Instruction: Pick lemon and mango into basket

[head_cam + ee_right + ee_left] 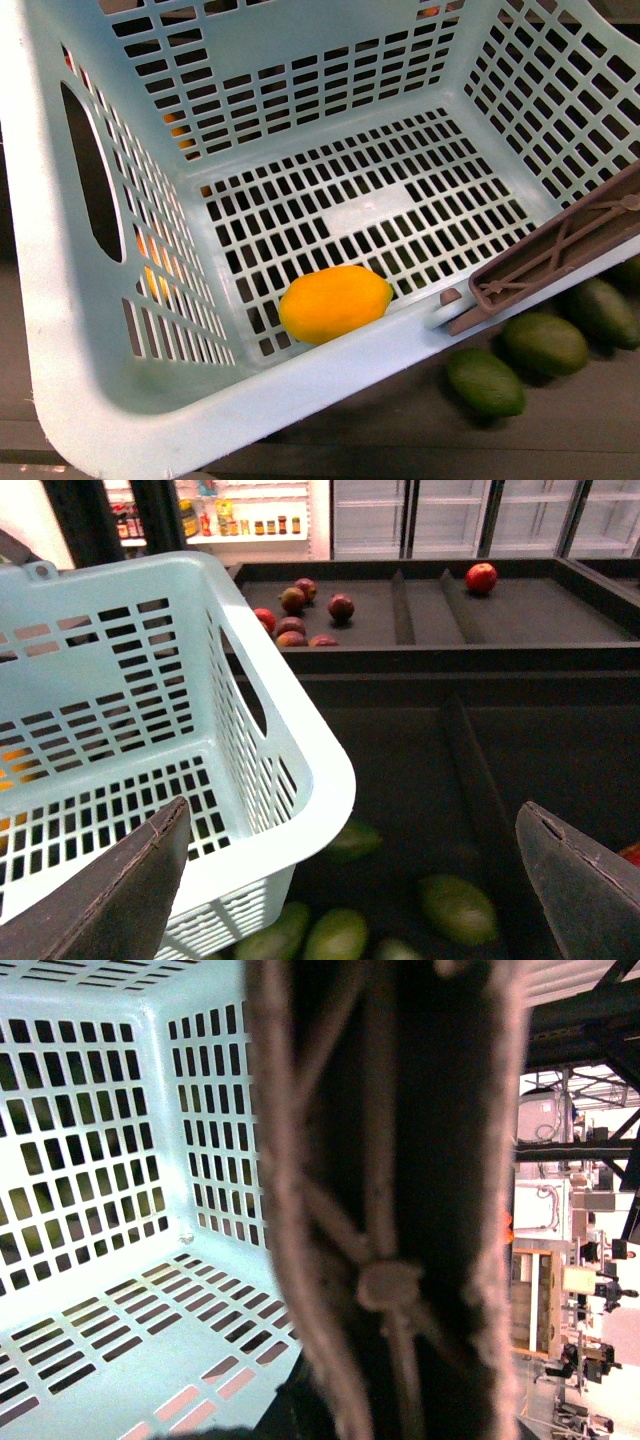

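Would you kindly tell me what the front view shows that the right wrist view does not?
Only the front view shows the lemon, lying on the slotted floor of the basket by its nearest wall. Only the right wrist view shows the right gripper, open above the basket's corner, and red fruits in dark bins beyond. Both show the aqua basket and green fruits lying outside it.

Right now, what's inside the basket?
One lemon lies on the slotted floor of the basket, by the near wall. No mango on the floor that shows. The strip of floor under the near rim is hidden in the front view.
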Robot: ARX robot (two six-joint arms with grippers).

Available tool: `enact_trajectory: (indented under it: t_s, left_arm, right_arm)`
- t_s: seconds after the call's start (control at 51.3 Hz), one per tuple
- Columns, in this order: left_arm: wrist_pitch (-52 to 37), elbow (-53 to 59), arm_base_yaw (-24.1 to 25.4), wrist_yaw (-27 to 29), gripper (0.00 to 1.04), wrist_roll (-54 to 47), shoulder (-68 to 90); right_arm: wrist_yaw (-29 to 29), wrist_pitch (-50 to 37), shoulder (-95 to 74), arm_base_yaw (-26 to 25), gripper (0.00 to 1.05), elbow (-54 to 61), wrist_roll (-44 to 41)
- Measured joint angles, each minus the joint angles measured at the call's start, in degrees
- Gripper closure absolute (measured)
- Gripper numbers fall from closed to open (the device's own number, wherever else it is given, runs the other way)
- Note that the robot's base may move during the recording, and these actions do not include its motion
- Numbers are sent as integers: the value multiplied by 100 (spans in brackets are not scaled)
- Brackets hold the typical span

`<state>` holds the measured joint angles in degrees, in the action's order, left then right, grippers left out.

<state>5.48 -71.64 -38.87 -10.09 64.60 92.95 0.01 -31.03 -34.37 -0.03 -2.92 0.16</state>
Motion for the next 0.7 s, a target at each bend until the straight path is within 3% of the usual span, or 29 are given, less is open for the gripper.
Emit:
enact_trajectory:
  t_s: [0.701]
  left_arm:
    - [0,0,0,0,101,11,0]
  right_arm:
    - [-2,2,0,2,9,2,0]
